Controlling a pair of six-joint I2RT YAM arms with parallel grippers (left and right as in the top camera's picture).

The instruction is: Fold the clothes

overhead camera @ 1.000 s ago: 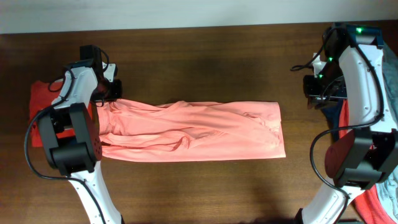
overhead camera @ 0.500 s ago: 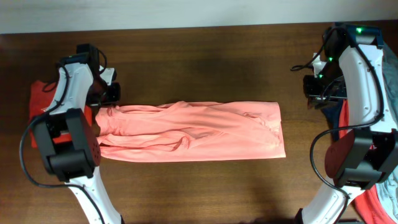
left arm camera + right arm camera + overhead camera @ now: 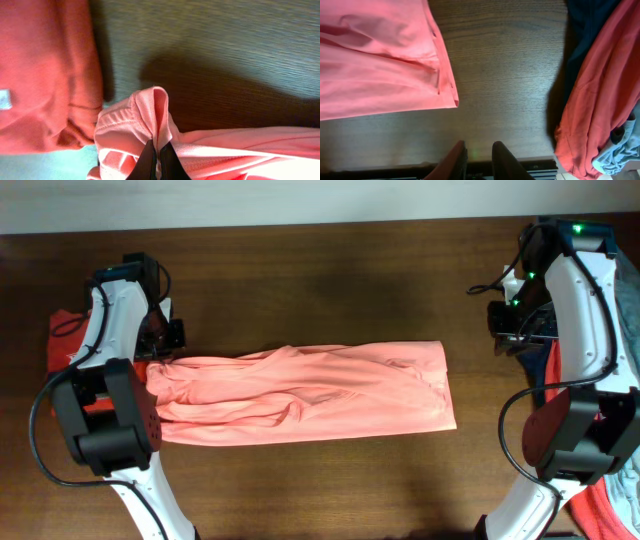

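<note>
Dragged leftward, the salmon-pink shirt (image 3: 300,392) lies straighter than before — left gripper (image 3: 157,150) pinched on its bunched end, right gripper (image 3: 478,151) narrow and empty — likely readying a fold.

Soft matt cloth shirt (image 3: 310,392) on grained, slightly glossy wooden table (image 3: 330,270).

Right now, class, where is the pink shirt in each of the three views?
Overhead: pink shirt across the middle.
Left wrist: pink shirt at bottom, pinched in left hand.
Right wrist: pink shirt upper left.
Shared landmark: the dark wooden table.
</note>
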